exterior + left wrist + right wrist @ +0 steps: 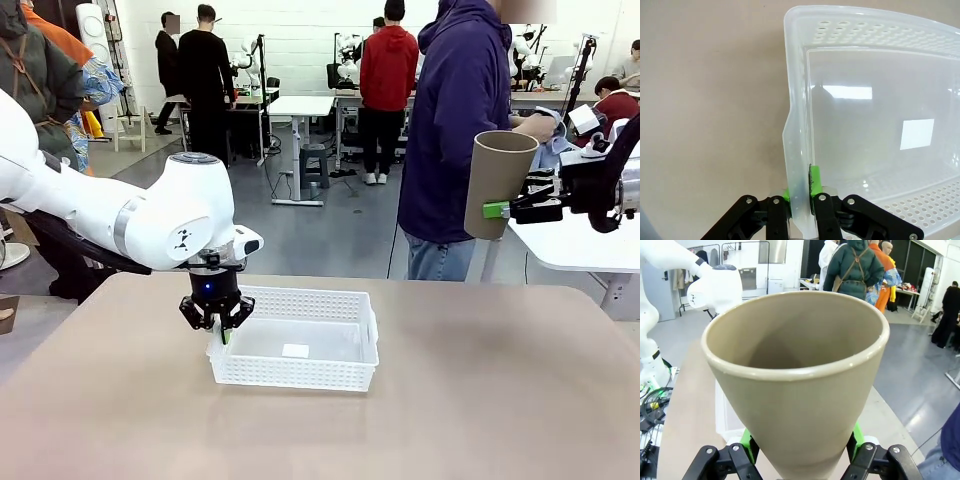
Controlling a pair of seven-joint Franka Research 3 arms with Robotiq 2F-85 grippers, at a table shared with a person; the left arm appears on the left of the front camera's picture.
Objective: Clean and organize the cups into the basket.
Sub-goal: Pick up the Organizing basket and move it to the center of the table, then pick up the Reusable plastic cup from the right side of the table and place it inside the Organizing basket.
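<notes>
The white lattice basket (296, 350) sits at the middle of the table. My left gripper (222, 331) is shut on its left wall, and in the left wrist view the rim (796, 165) runs between the green pads of my left gripper (801, 192). A tan-brown cup (497, 183) hangs upright in the air at the right, beyond the table's far right edge. My right gripper (497, 210) is shut on its lower side. In the right wrist view the cup (800, 390) rises mouth-up from my right gripper (801, 442), and its inside looks bare.
A person in a purple hooded top (460, 120) stands just behind the held cup, one hand (538, 126) near a white side table (580, 245) at the right. The basket holds only a small white label (295, 351). Open tabletop lies around it.
</notes>
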